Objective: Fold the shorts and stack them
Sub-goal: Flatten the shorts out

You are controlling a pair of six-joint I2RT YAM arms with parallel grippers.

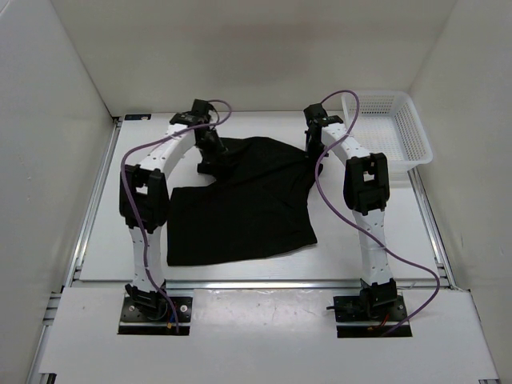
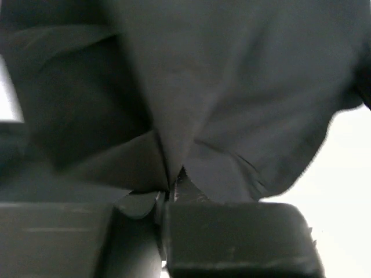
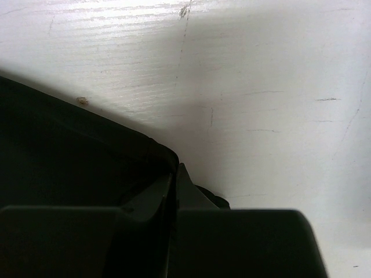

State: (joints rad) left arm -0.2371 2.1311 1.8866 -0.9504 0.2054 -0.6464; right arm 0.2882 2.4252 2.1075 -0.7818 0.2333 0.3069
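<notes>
The black shorts (image 1: 240, 204) lie on the white table, spread at the front and bunched up at the back. My left gripper (image 1: 210, 152) is shut on the back left part of the fabric and holds it a little above the table; in the left wrist view the cloth (image 2: 191, 87) hangs in folds from the closed jaws (image 2: 169, 194). My right gripper (image 1: 314, 148) is shut on the back right edge of the shorts; in the right wrist view the black edge (image 3: 75, 150) runs into the closed jaws (image 3: 175, 179) low over the table.
A white perforated plastic basket (image 1: 392, 128) stands at the back right, just right of the right arm. White walls enclose the table on three sides. A metal rail (image 1: 92, 200) runs along the left edge.
</notes>
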